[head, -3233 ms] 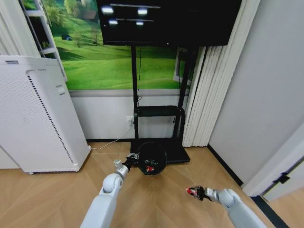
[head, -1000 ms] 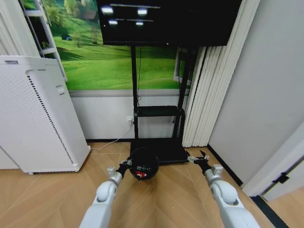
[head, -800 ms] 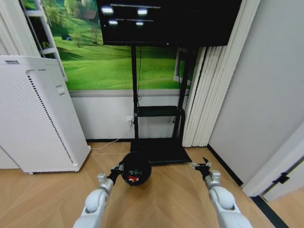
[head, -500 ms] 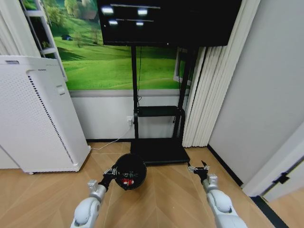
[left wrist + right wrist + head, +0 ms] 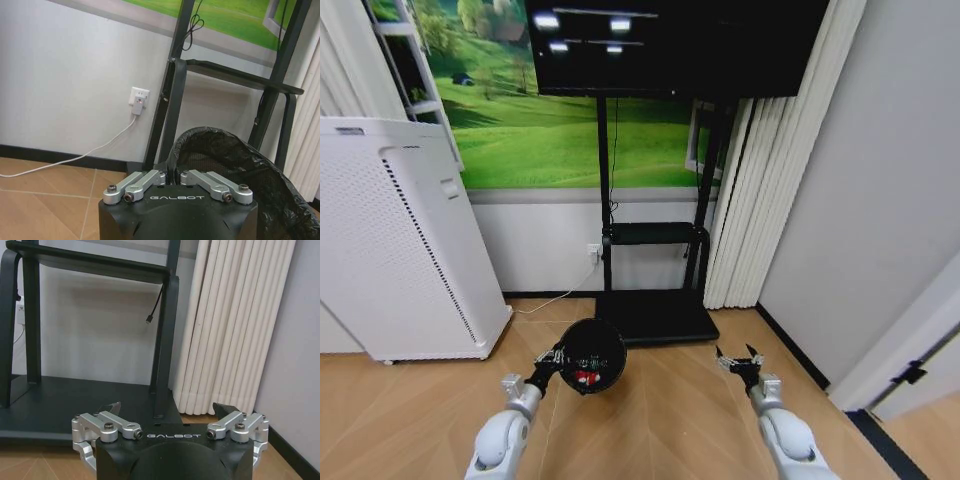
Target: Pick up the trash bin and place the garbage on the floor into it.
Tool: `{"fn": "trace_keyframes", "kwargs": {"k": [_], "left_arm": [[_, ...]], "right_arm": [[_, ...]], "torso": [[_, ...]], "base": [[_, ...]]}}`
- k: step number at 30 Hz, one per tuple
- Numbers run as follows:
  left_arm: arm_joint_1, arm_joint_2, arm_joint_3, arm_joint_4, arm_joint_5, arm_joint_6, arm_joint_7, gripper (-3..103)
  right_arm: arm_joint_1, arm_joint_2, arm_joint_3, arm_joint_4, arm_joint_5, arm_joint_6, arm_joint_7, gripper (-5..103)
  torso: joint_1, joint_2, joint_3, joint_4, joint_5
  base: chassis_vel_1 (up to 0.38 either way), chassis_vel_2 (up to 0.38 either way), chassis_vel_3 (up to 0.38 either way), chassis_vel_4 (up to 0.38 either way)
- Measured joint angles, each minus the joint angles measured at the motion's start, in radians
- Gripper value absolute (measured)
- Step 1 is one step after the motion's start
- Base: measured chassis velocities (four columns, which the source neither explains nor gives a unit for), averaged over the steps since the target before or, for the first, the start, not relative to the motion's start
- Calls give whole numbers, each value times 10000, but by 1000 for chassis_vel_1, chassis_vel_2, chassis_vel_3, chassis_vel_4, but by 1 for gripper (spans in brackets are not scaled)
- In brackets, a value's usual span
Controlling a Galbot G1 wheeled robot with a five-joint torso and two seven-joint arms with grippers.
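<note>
The trash bin (image 5: 591, 355) hangs just in front of the black TV stand base (image 5: 658, 318), off its left front corner, held above the wooden floor (image 5: 650, 430) by the left gripper (image 5: 552, 358), whose fingers are pinched on the left side of the bin's rim. The bin tilts its mouth toward the head camera, and red-and-white garbage (image 5: 584, 378) lies inside its black liner. The right gripper (image 5: 740, 360) hovers off the stand base's right front corner, near the white curtain (image 5: 760, 200), with its fingers spread wide and nothing between them. The white perforated appliance (image 5: 390, 240) stands well to the left of the stand base
</note>
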Motion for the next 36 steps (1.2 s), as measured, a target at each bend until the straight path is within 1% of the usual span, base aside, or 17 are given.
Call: {"fn": "trace_keyframes", "kwargs": {"k": [13, 21, 23, 24, 26, 27, 29, 30, 32, 33, 36], "left_arm": [[-186, 149, 61, 128, -163, 21, 6, 7], [-310, 175, 13, 215, -285, 22, 36, 7], [-381, 226, 1, 254, -368, 23, 39, 7], [-403, 253, -3, 273, -397, 22, 38, 7], [-430, 286, -14, 294, -416, 23, 41, 7], [-441, 295, -24, 310, -434, 22, 45, 7], [-453, 299, -40, 326, -461, 23, 66, 7], [-453, 299, -40, 326, -461, 23, 66, 7], [-452, 287, -54, 344, -472, 24, 89, 7], [-434, 273, -62, 346, -477, 24, 115, 7], [-373, 258, -112, 347, -488, 23, 164, 7]], "right_arm": [[-127, 21, 42, -8, -375, 179, -21, 100], [-128, 81, 33, -27, -757, 205, -21, 100], [-121, 101, 16, -32, -862, 215, -21, 100], [-111, 106, 11, -35, -908, 221, -21, 100], [-104, 115, 12, -42, -991, 240, -20, 100], [-96, 121, 12, -52, -1059, 267, -21, 100], [-94, 136, 13, -69, -1161, 307, -32, 100], [-94, 136, 13, -69, -1161, 307, -32, 100], [-94, 155, 14, -87, -1217, 394, -41, 100], [-95, 174, 10, -104, -1241, 443, -57, 100], [-96, 207, 5, -113, -1316, 530, -134, 100]], "torso": [[0, 0, -1, 1, 1], [0, 0, -1, -3, 1], [-1, 0, -1, 0, -1], [0, 0, 0, 4, 3], [0, 0, -2, 0, 2], [0, 0, -1, 2, -8], [-1, 0, -2, 0, 8], [-1, 0, -2, 0, 8], [-1, 1, -3, 1, -7], [-1, 0, -2, -1, 3], [-2, 1, -3, 4, -5]], "base": [[204, -207, -210, 202], [321, -212, -323, 221], [400, -177, -400, 134], [414, -113, -416, 92], [425, -99, -436, 99], [421, -86, -457, 84], [446, -39, -472, 53], [470, -39, -472, 23], [431, 11, -469, -1], [409, 90, -451, -86], [399, 122, -397, -110]]}}
